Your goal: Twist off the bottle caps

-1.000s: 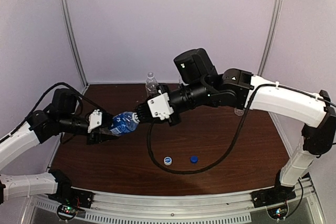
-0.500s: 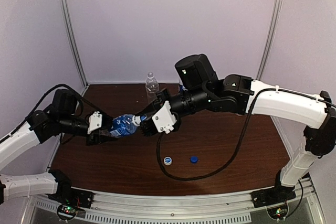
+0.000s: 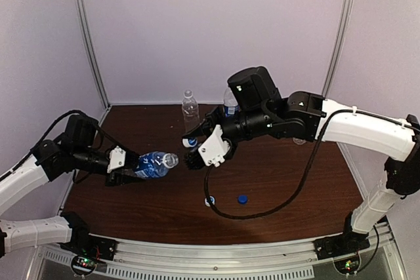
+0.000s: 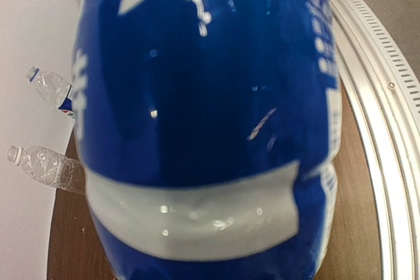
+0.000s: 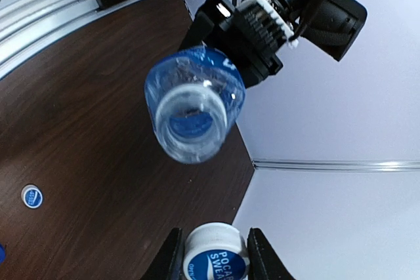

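half a second ago the right gripper [image 3: 192,150] was still pressed on the neck of the held bottle [image 3: 154,164]. now it stands apart from it, a little up and to the right, and the neck ends in an open mouth [image 5: 191,121]. in the right wrist view the jaws are closed on a white cap [image 5: 215,261] with blue print, so we judge that this cap is fully unscrewed and taken off.

the left gripper [image 3: 129,166] keeps the bottle nearly horizontal above the table [image 3: 295,181], with its jaws clamped around the blue-labelled body. the left wrist view shows almost only this label.

two other caps lie on the table near the front edge, a white and blue cap [image 3: 210,200] and a dark blue cap [image 3: 242,198]. with the one in the jaws, three caps are off.

at the back a standing bottle [image 3: 189,111] has its cap off. a second bottle [image 3: 230,105] is half hidden behind the right arm, and we cannot tell if it is capped. we think the next move is to put down this cap and this bottle.
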You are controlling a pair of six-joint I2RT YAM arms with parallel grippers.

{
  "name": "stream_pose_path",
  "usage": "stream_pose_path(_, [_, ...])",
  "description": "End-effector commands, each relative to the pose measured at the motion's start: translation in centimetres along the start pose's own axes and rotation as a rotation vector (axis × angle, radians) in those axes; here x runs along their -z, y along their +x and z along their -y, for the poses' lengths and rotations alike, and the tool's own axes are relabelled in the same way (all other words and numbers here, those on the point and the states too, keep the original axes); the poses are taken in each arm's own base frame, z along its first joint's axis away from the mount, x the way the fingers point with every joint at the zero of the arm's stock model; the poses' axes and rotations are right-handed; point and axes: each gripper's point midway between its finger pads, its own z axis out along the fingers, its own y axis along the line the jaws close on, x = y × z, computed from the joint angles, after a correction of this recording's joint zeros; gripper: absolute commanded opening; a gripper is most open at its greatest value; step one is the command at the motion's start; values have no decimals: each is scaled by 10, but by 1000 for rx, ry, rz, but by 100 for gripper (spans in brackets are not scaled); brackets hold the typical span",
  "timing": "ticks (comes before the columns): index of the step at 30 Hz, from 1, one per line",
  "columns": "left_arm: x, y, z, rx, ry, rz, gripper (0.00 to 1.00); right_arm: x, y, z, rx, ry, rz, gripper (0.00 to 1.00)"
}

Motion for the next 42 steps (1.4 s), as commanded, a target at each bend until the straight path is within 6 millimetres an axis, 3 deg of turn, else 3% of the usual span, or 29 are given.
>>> stream_pose_path(1, [2,-6,11,-31,43,40,17,11,24,10,83,49,-151,0])
stream_pose_path(4, [2,-7,3,-13,6,35,17,13,16,25,-13,106,-96,0])
stream_pose_path(7, [4,-7,-26,59,-140,22,17,16,21,52,-269,211,-47,0])
stream_pose_path(10, [14,-1,-67,168,-353,13,17,20,46,73,-704,292,6,0])
stream_pose_path(12, [27,4,-91,269,-489,22,17,15,69,72,-941,307,-25,0])
stream_pose_path(16, [59,20,-127,470,-727,60,17,-18,98,32,-1253,256,-160,0])
stream_pose_path(19, [81,39,-141,595,-860,86,18,-63,99,-15,-1387,125,-228,0])
stream_pose_path(23, [88,51,-139,642,-889,87,18,-118,90,-78,-1376,-82,-437,0])
stream_pose_path(26, [87,52,-134,647,-873,86,19,-144,88,-116,-1320,-196,-580,0])
stream_pose_path(34, [84,52,-130,632,-857,102,22,-168,94,-183,-1252,-301,-760,0])
stream_pose_path(37, [83,49,-130,618,-848,115,22,-176,90,-197,-1274,-338,-743,0])
stream_pose_path(42, [81,46,-128,608,-825,126,22,-185,91,-203,-1284,-339,-727,0])
